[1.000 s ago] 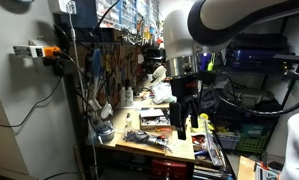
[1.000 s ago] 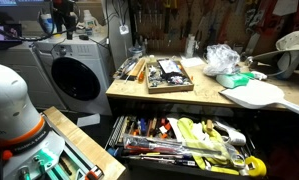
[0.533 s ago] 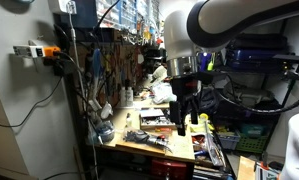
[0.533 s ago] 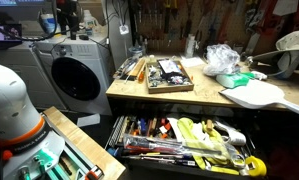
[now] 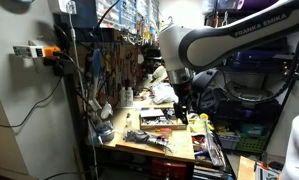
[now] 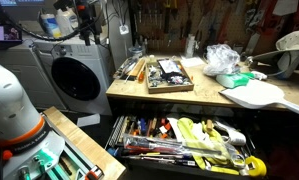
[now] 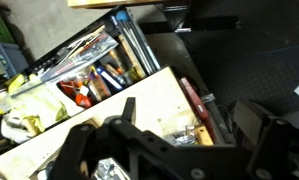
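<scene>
Your desk [image 6: 204,97] carries a wooden tray [image 6: 169,89] of small parts. The hand [image 5: 184,112] hangs high up, away from that tray, and the wrist view shows its fingers spread wide with nothing between them. By my judgement only the approach is under way; no grasp is made yet.

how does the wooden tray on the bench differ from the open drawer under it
The wooden tray sits on top of the bench; the drawer is pulled out below it. The tray is smaller and light wood; the drawer is wider and darker. Both hold tools.
</scene>
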